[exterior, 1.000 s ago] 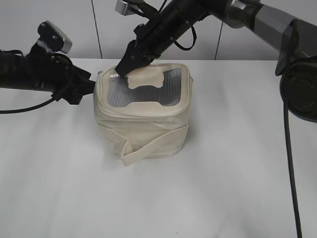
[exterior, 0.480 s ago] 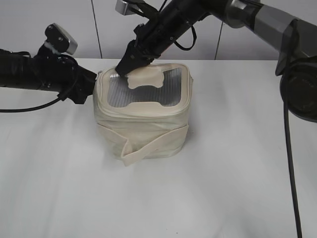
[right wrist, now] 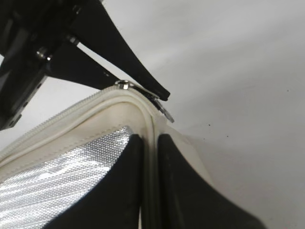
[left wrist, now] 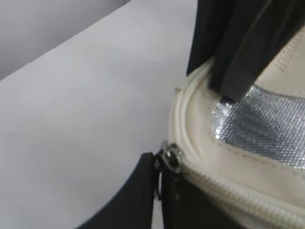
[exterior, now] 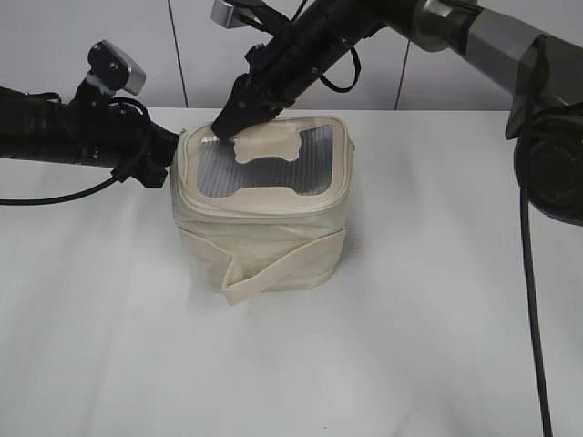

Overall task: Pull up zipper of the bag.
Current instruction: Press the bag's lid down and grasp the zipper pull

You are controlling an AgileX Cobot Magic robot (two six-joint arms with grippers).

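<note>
Zipper (left wrist: pixel 224 198) ran round the lid rim of the bag (exterior: pixel 262 214); the cream teeth looked meshed along the stretch in the left wrist view. A silver slider (left wrist: pixel 170 157) with its ring pull sat at the back-left corner of the lid, same corner seen in the right wrist view (right wrist: pixel 123 85). Bag stood upright mid-table (exterior: pixel 410 346), grey mesh top with its cream patch facing up, wide strap (exterior: pixel 273 273) wrapped round the front.

Left gripper (left wrist: pixel 157 183) was clamped on the slider's pull: both dark fingers pinched together with almost no gap, metal tab wedged between them right below the slider. Right gripper (right wrist: pixel 148 183) was clenched on the lid rim seam at that same corner, fingers either side of the cream piping, one on the mesh and one outside.

Judgement: pull not yet begun, corner turn is the hard part.

Risks:
- Grip on the pull looked thin, only fingertips on a small tab; it could slip out if the pull goes off the track line.
- Slider could jam at the rounded corner if soft fabric bunches.
- Both grippers sat very close, nearly touching; a collision is likely if the left one travels toward the right one.
- Bag is soft and light, so it might drag or tip if the right gripper's hold gives.
</note>
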